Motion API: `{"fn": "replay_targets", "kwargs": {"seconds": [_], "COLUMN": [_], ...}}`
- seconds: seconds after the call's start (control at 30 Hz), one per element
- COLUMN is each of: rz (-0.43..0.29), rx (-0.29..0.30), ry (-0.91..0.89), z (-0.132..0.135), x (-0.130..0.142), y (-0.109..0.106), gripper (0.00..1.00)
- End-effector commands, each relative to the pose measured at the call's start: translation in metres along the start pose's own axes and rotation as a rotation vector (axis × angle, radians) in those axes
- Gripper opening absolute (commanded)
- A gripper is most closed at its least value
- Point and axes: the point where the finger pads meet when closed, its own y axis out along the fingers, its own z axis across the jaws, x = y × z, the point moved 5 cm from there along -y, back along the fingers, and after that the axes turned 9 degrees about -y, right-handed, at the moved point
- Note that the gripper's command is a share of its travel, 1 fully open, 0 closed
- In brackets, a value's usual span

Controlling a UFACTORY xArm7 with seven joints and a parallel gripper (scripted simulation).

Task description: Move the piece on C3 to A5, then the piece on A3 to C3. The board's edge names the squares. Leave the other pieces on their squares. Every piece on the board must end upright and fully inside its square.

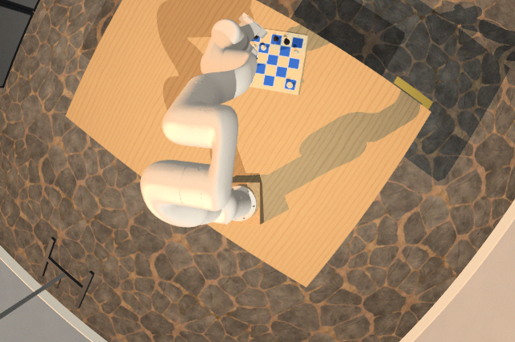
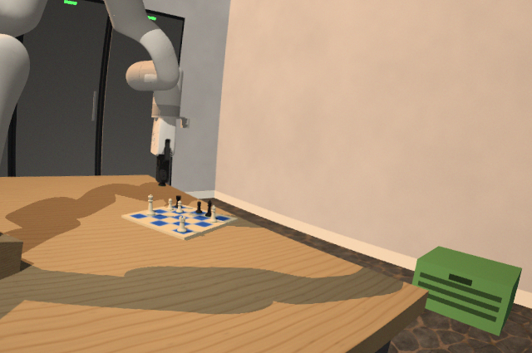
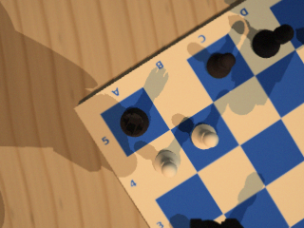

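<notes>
Black piece (image 3: 134, 122) on A5; white pawns (image 3: 166, 162) adjacent.

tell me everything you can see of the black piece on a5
The black piece is dark and matte, seen from above as a round top; its type is hard to tell. It stands upright, well inside the blue corner square A5 of the chessboard, touching only the board. White pawns on A4 and B4 stand near but apart from it. The claw, shut on another chess piece, is raised clear of it.
</notes>
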Motion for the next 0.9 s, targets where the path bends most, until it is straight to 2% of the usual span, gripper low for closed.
{"fn": "replay_targets", "kwargs": {"seconds": [0.0,0.47,0.57,0.63,0.73,0.87], "rz": [0.000,0.000,-0.001,-0.001,0.000,0.000], "rx": [0.000,0.000,0.000,0.000,0.000,0.000], "ry": [0.000,0.002,0.082,0.082,0.191,0.207], "z": [0.000,0.001,0.027,0.027,0.063,0.068], "x": [0.000,0.000,-0.012,-0.012,-0.026,-0.028], "y": [-0.023,-0.029,-0.029,-0.029,-0.030,-0.030], "gripper": [0.00,0.00,0.00,0.00,0.00,0.00]}}
